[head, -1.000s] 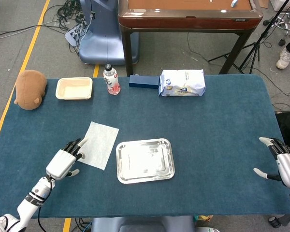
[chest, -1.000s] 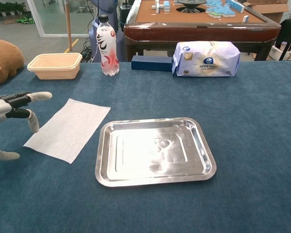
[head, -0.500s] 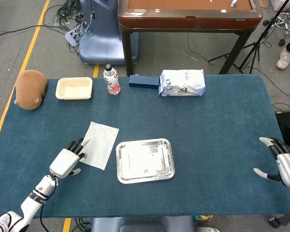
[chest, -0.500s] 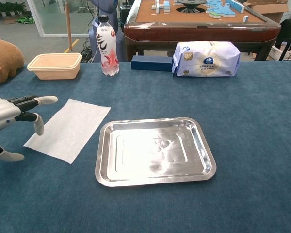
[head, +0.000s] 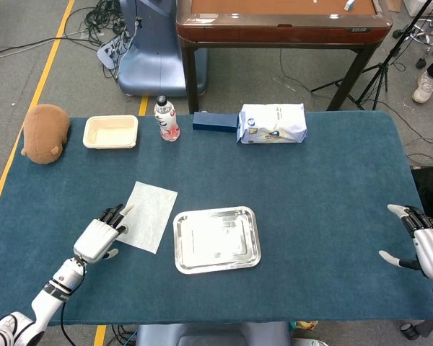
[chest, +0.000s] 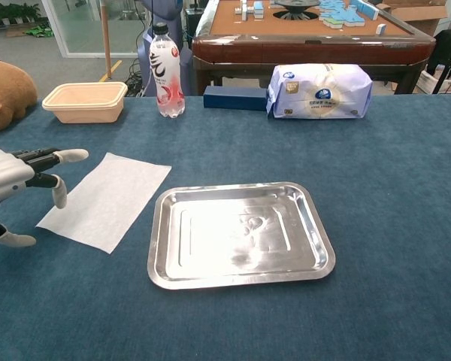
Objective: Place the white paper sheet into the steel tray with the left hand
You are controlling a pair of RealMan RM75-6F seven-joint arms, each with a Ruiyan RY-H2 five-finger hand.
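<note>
The white paper sheet (head: 148, 215) (chest: 107, 198) lies flat on the blue table, just left of the steel tray (head: 216, 239) (chest: 240, 234). The tray holds nothing. My left hand (head: 101, 236) (chest: 15, 183) hovers at the sheet's left edge with its fingers spread, one fingertip reaching over the sheet's near-left corner; it grips nothing. My right hand (head: 423, 245) stays at the table's far right edge, fingers apart and holding nothing.
Along the back stand a brown plush toy (head: 45, 132), a beige food container (head: 110, 132), a drink bottle (head: 166, 119), a dark blue box (head: 214, 121) and a white tissue pack (head: 272, 123). A wooden table (head: 281, 25) stands beyond.
My left hand crept slightly toward the sheet's left edge, then held. The sheet, the tray and my right hand stayed put.
</note>
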